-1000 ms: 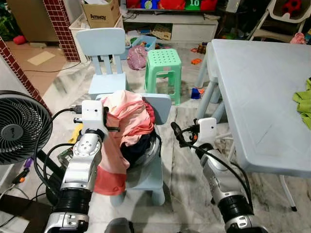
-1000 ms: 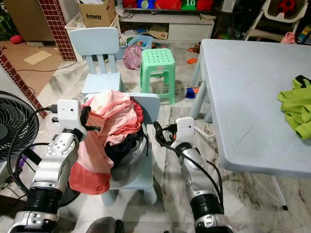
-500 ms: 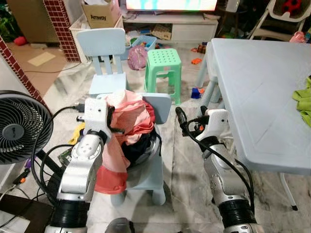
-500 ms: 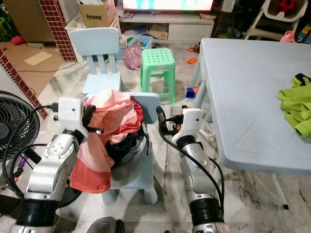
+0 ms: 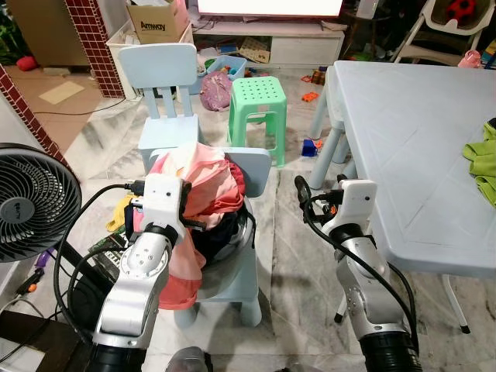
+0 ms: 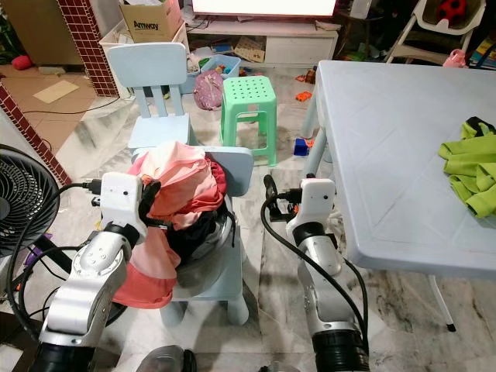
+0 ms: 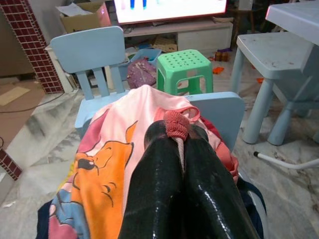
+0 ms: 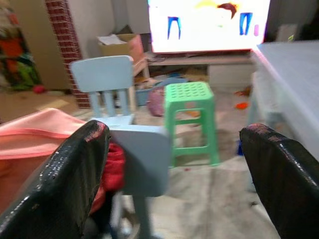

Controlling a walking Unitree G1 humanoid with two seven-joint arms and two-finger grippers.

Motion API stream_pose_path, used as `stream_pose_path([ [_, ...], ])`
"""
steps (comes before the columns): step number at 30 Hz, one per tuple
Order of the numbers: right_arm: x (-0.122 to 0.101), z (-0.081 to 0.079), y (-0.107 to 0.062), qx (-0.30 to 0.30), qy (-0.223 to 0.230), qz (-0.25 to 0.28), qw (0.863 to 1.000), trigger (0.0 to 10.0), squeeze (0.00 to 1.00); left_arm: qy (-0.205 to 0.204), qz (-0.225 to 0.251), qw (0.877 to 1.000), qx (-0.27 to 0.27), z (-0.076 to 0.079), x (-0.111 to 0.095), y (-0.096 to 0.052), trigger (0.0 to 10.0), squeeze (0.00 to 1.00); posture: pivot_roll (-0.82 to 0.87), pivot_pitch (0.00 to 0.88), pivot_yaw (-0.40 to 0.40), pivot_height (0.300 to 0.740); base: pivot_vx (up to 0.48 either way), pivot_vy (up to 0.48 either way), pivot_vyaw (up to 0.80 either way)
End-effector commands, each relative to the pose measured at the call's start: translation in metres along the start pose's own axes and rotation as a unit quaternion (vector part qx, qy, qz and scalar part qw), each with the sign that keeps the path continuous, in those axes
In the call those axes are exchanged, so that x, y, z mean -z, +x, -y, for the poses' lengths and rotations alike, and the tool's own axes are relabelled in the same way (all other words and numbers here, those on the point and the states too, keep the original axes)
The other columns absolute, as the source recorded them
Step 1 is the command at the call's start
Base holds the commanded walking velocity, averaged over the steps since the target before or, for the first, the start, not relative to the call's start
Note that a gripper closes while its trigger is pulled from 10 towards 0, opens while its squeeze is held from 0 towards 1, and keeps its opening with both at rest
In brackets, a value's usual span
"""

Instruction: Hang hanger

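A pile of clothes lies on a small light-blue chair (image 5: pixel 249 166), with a pink garment (image 5: pixel 203 174) on top. That garment carries an orange cartoon print (image 7: pixel 102 169). My left gripper (image 7: pixel 175 133) is shut on a ribbed pink-red edge of it, at the left side of the pile (image 5: pixel 186 208). Red and dark clothes lie underneath. My right gripper (image 5: pixel 302 192) hangs open in the air between the chair and the table, holding nothing; its fingers (image 8: pixel 75 174) stand wide apart.
A black fan (image 5: pixel 31 203) stands at my left. A large light-blue table (image 5: pixel 403 124) is at my right, with a green garment (image 6: pixel 469 159) on it. Beyond the chair are a green stool (image 5: pixel 256 97), a second blue chair (image 5: pixel 159 71), toys and a TV shelf.
My right gripper has risen and moved right, toward the table. My left gripper, still holding the pink garment, has shifted slightly right and closer over the pile.
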State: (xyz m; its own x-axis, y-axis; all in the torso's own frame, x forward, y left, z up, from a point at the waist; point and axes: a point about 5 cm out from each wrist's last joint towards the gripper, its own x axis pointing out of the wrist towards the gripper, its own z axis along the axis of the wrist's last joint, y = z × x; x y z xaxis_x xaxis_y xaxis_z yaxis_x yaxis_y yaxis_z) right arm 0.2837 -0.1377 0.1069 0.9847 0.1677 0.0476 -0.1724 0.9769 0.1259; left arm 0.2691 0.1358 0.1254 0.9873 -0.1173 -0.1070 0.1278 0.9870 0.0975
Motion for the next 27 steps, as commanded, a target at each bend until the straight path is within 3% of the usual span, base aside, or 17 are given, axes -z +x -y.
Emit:
stream_pose_path([
  [1, 0.0, 0.003, -0.003, 0.011, 0.015, -0.002, 1.0, 10.0, 0.0, 0.007, -0.002, 1.0, 0.0, -0.001, -0.001, -0.002, 10.0, 0.0, 0.04, 0.041, -0.024, 0.74, -0.289, 0.0, 0.0],
  [6, 0.006, 0.006, -0.002, 0.031, -0.015, -0.028, 0.999, 10.0, 0.0, 0.008, -0.002, 1.0, 0.002, -0.001, -0.003, -0.003, 10.0, 0.0, 0.03, 0.052, -0.026, 0.74, -0.285, 0.0, 0.0],
  [8, 0.006, 0.007, -0.002, 0.041, -0.074, -0.021, 0.996, 10.0, 0.0, 0.008, -0.004, 1.0, 0.001, -0.002, -0.002, -0.002, 10.0, 0.0, 0.03, 0.052, -0.026, 0.74, -0.285, 0.0, 0.0],
  [9, 0.006, 0.007, -0.003, 0.041, -0.082, -0.018, 0.996, 10.0, 0.0, 0.007, -0.005, 1.0, 0.001, -0.002, -0.002, -0.002, 10.0, 0.0, 0.03, 0.055, -0.031, 0.74, -0.285, 0.0, 0.0],
  [12, 0.011, 0.007, -0.006, 0.045, -0.025, -0.03, 0.998, 10.0, 0.0, 0.008, -0.005, 1.0, 0.003, -0.002, -0.002, -0.002, 10.0, 0.0, 0.03, 0.056, -0.034, 0.74, -0.291, 0.0, 0.0],
  [15, 0.014, 0.011, -0.007, 0.06, -0.045, -0.041, 0.996, 10.0, 0.0, 0.007, -0.005, 1.0, 0.005, -0.001, -0.003, -0.001, 10.0, 0.0, 0.03, 0.055, -0.027, 0.74, -0.286, 0.0, 0.0],
  [18, 0.015, 0.012, -0.006, 0.055, -0.025, -0.05, 0.997, 10.0, 0.0, 0.006, -0.003, 1.0, 0.008, 0.0, -0.005, 0.001, 10.0, 0.0, 0.03, 0.054, -0.026, 0.74, -0.289, 0.0, 0.0],
  [27, 0.011, 0.012, -0.003, 0.055, -0.024, -0.037, 0.998, 10.0, 0.0, -0.003, 0.024, 0.999, 0.042, 0.011, -0.017, 0.005, 10.0, 0.0, 0.04, 0.052, -0.025, 0.74, -0.143, 0.0, 0.0],
])
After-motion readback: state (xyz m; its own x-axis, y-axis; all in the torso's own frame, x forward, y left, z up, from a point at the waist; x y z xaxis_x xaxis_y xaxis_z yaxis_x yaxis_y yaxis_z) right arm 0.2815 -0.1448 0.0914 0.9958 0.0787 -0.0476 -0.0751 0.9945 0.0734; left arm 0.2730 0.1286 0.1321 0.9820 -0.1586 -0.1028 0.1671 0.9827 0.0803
